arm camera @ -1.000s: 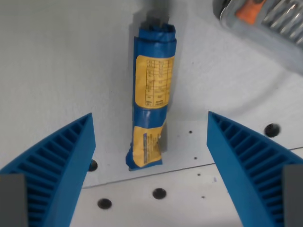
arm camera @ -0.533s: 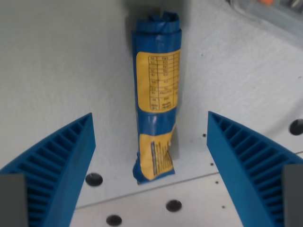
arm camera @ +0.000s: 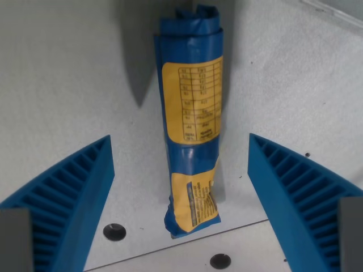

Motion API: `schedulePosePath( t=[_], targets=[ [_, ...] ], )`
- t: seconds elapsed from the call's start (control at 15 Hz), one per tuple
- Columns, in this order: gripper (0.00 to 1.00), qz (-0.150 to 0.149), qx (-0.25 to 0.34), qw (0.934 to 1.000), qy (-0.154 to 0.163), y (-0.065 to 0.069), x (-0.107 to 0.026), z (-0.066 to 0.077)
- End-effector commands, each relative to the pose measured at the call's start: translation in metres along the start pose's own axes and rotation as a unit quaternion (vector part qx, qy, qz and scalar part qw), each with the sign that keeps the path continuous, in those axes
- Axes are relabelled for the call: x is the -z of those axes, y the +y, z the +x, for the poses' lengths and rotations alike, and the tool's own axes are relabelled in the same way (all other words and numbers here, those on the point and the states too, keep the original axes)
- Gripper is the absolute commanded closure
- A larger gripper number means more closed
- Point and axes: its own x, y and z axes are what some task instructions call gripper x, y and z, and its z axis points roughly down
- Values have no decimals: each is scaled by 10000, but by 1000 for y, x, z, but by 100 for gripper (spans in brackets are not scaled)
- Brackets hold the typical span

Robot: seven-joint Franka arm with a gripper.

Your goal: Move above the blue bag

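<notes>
The bag (arm camera: pixel 191 119) lies on the table (arm camera: pixel 62 85) between the spread jaws of the gripper (arm camera: pixel 180 198), its long axis running up the wrist view; height above it seems small.

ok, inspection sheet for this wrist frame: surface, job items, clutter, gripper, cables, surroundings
Surface: white tabletop with dark round holes along the bottom; a seam line crosses near the lower edge.
Job's things: blue bag, rolled into a tube with yellow printed labels, lying lengthwise top to bottom, centred in view.
Clutter: nothing seen.
Grippers: gripper open, blue ribbed fingers either side of the bag's lower end, not touching it.
Cables: nothing seen.
Surroundings: a grey edge in the top right corner, too little in view to identify; dark shadow to the wrist view's left of the bag.
</notes>
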Motion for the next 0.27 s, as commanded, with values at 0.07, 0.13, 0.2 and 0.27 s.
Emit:
schedulePosePath(
  t=[0.07, 0.13, 0.2, 0.27],
  targets=[
    [0, 245, -231, 9985, 429, -1, -4, -9],
    [0, 248, -215, 9985, 438, 0, -4, -9],
    [0, 250, -198, 9985, 444, 0, -4, -10],
    [0, 250, -198, 9985, 444, 0, -4, -10]
  ],
)
